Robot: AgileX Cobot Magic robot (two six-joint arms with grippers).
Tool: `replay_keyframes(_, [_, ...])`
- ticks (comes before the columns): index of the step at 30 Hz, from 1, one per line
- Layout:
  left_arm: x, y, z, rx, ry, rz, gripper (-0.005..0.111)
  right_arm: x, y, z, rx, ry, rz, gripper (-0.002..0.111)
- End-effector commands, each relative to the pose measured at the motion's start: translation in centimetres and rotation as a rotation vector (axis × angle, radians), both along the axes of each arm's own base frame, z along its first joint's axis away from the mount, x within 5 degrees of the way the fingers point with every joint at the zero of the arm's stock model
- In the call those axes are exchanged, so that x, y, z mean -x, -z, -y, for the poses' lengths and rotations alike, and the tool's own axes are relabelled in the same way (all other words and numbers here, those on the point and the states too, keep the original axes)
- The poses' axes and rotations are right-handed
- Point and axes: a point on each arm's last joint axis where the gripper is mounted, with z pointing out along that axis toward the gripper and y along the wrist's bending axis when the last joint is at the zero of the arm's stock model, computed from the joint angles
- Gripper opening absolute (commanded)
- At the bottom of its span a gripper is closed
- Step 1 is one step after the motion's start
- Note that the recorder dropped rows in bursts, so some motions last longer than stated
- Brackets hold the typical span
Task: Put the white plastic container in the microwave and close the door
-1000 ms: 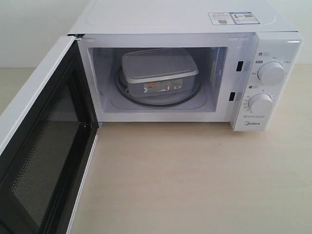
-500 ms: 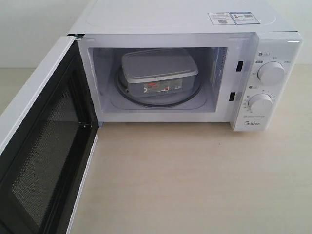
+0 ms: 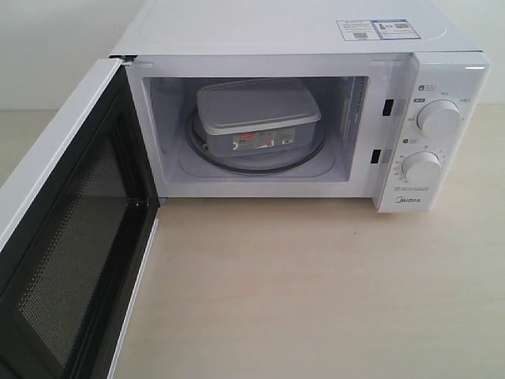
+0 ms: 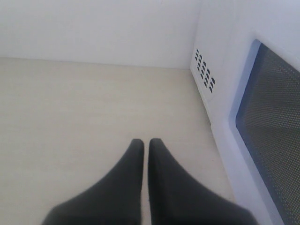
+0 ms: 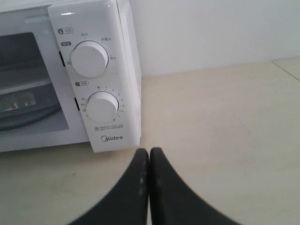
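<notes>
**Container loaded, door open: both grippers empty before the closing push**

The left gripper (image 4: 146,143) has its fingers pressed together on nothing. It hovers over the table (image 4: 70,117) on the left, just beside the outer face of the door (image 4: 225,108). The right gripper (image 5: 149,151) is likewise closed and empty, near the front right corner of the microwave (image 5: 117,70), below its dials (image 5: 102,106).

The white plastic container (image 3: 256,118) sits on the glass turntable (image 3: 312,156), well inside the cavity. The door is swung wide toward the near left, so closing it appears to be the only step left.

Likely faults:
- A closed fingertip may slide along the smooth door panel.
- A weak push may leave the latch uncaught.
- A hard push may shove the microwave across the table.
- The right gripper may lie within the door's sweep.
</notes>
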Motion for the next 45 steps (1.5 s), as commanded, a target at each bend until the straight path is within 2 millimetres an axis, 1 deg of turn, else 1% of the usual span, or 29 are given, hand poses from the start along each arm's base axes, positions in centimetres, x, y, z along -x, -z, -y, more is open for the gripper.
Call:
replay_keyframes(1, [0.01, 0.11, -0.02, -0.002, -0.003, 0.0, 0.004, 0.14, 0.52, 0.08, 0.045, 0.003, -0.048, 0.0])
replay_keyframes(6, [0.01, 0.11, -0.02, -0.002, -0.003, 0.0, 0.004, 0.4, 0.97, 0.1, 0.066, 0.0, -0.091, 0.0])
replay_keyframes(45, [0.01, 0.11, -0.02, -0.002, -0.003, 0.0, 0.004, 0.42, 1.04, 0.09, 0.051, 0.002, -0.099, 0.0])
